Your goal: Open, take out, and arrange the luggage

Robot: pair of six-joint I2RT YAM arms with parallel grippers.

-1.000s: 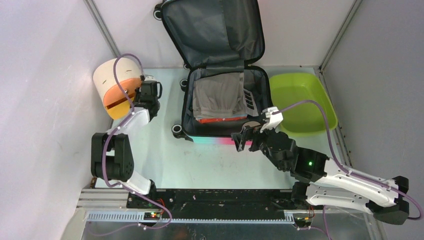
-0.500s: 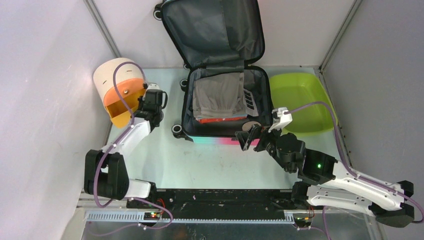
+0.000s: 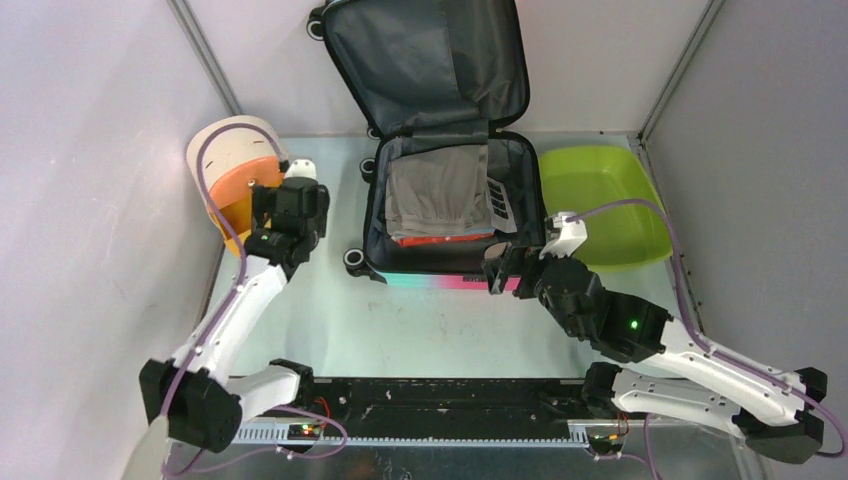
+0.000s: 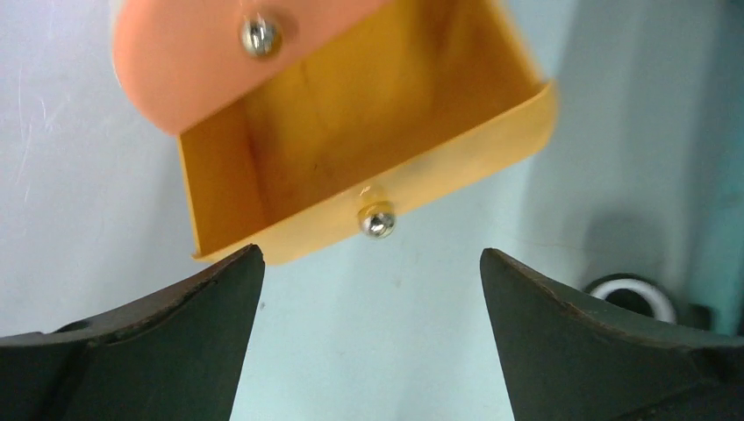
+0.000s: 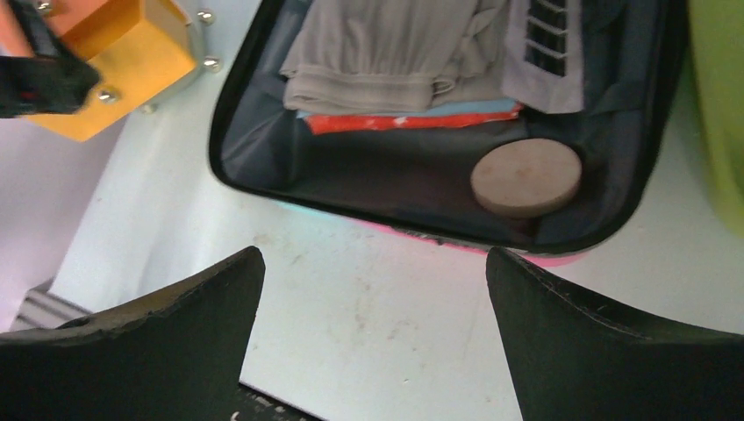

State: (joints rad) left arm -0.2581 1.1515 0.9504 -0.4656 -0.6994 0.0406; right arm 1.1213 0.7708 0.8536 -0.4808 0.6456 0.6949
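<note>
The luggage (image 3: 425, 70) lies at the far middle of the desk (image 3: 400, 320), its lid tipped back against the rear wall and showing dark grey lining. Only a pink-and-teal strip of shell shows along its near edge, with black wheels (image 3: 353, 260) on its left side. Inside, from left to right, are folded grey clothes (image 3: 437, 190) over a red layer (image 5: 412, 121), a black-and-white striped piece (image 3: 500, 205) and, in the near right corner, a round tan disc (image 5: 526, 178). The left arm (image 3: 235, 305) stretches to a cream-and-orange bin (image 3: 225, 150) left of the luggage. The left jaws stand wide open and empty, facing the bin's orange flap (image 4: 368, 132) without touching it. The right arm (image 3: 690, 365) bends in low, and the right jaws, also wide open and empty, hover over the desk just before the luggage's near right edge. A green tub (image 3: 600, 205) sits just right of the luggage. Whatever lies beneath the clothes is hidden.
</note>
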